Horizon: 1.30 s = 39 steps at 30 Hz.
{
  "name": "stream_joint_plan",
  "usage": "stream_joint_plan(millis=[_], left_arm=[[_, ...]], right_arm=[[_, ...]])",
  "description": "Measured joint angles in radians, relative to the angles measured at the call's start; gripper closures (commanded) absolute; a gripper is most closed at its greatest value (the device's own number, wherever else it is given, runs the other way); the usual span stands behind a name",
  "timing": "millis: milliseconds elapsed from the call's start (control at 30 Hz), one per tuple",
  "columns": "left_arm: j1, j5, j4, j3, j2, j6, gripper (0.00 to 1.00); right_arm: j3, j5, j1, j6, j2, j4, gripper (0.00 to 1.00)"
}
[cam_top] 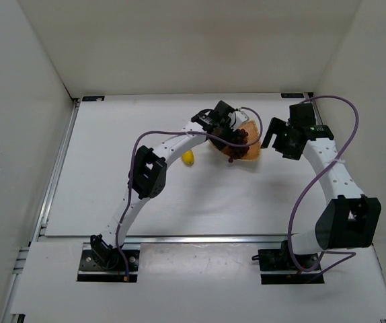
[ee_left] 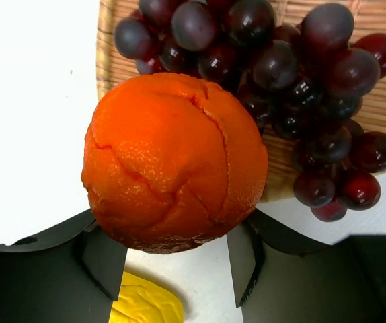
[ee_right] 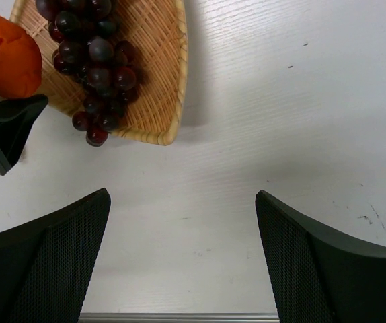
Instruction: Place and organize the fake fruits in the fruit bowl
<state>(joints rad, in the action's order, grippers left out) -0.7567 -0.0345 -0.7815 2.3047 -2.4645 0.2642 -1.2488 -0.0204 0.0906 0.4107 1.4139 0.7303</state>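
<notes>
Orange (ee_left: 176,161): clamped in my left jaws (ee_left: 174,259), held over the fruit bowl's (ee_right: 159,60) left edge, beside the grape bunch (ee_right: 92,60). Round, no long axis to align. Risk: released here, it may roll off the rim onto the counter (ee_right: 280,134), or nudge the bunch, whose tip overhangs. Right jaws (ee_right: 183,256) wide, empty.

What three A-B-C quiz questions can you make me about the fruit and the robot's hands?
1. Where is the grape bunch? A in the woven basket B on the wall C on a cable
2. What colour is the fruit in the left gripper? A green B orange C blue
3. How is the right gripper? A shut on grapes B open, empty C shut on a lemon
Answers: 1A, it lies on the weave. 2B, the orange sits between its fingers. 3B, fingers wide apart, nothing between.
</notes>
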Motion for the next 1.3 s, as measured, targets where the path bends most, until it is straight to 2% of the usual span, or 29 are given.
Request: stream_joint_plan(millis=[67,167,333,600,767,933,1033,1200,1300], left_arm=[[0.001,0.002,0.012,-0.002,0.003,0.003,0.34],[-0.002,0.002,0.027,-0.029,0.008,0.017,0.16],[-0.01,-0.006,0.038,-0.107,0.024,0.051,0.0],[-0.026,-0.014,0.026,-0.179,0.111,0.102,0.0],[-0.073,-0.021,0.017,-0.115,0.204,0.104,0.0],[-0.084,-0.023,0.025,-0.105,0.354,0.03,0.0],[-0.001,-0.024,0.04,-0.191,0.492,-0.05,0.0],[0.28,-0.084,0.045,-0.389,0.716,-0.163,0.0],[0.399,-0.128,0.039,-0.51,0.812,-0.201,0.0]], right_arm=[[0.0,0.002,0.0,-0.003,0.0,0.0,0.08],[0.0,0.005,0.001,-0.004,0.0,0.0,0.08],[0.0,0.006,0.001,-0.004,0.0,0.0,0.08],[0.0,0.017,0.001,-0.006,0.0,0.0,0.08],[-0.024,0.037,0.006,-0.022,0.0,0.003,0.08],[-0.105,0.056,0.098,-0.038,0.025,0.008,0.07],[-0.222,0.058,0.217,-0.049,0.126,0.005,0.06],[-0.438,0.049,0.408,-0.06,0.379,-0.005,0.06],[-0.572,0.031,0.499,-0.071,0.541,0.002,0.04]])
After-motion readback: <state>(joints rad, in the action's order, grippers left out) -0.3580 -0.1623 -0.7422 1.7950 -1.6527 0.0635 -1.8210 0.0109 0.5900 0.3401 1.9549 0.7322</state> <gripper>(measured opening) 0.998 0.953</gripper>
